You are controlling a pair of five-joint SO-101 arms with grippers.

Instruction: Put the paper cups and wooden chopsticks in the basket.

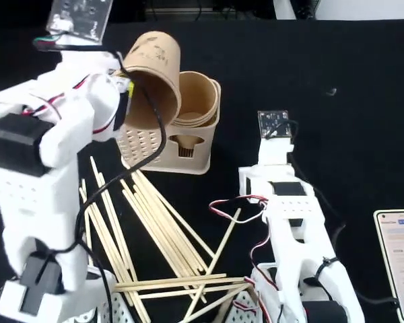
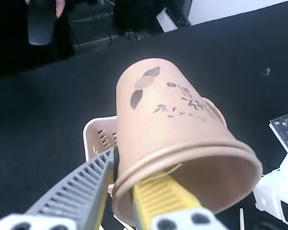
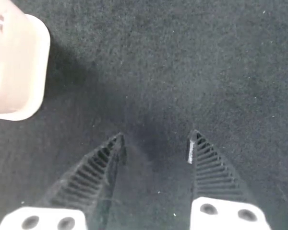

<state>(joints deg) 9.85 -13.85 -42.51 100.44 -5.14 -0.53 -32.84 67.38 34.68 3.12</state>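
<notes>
Right, left gripper (image 2: 122,178) pinching the cup (image 2: 182,139) by its rim, one finger inside, one outside. The cup is tipped on its side above the basket (image 1: 188,158), where a second cup (image 1: 199,94) sits upright. Chopsticks (image 1: 155,229) lie scattered on the table (image 1: 350,121) in front of the basket. Right gripper (image 3: 156,143) part open, low over the table just beside the basket's corner.

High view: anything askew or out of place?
The wooden chopsticks lie scattered and crossed on the cloth in front of the basket. The paper cup in the left pincer hangs tilted over the basket, not upright like the stacked cups inside.
</notes>
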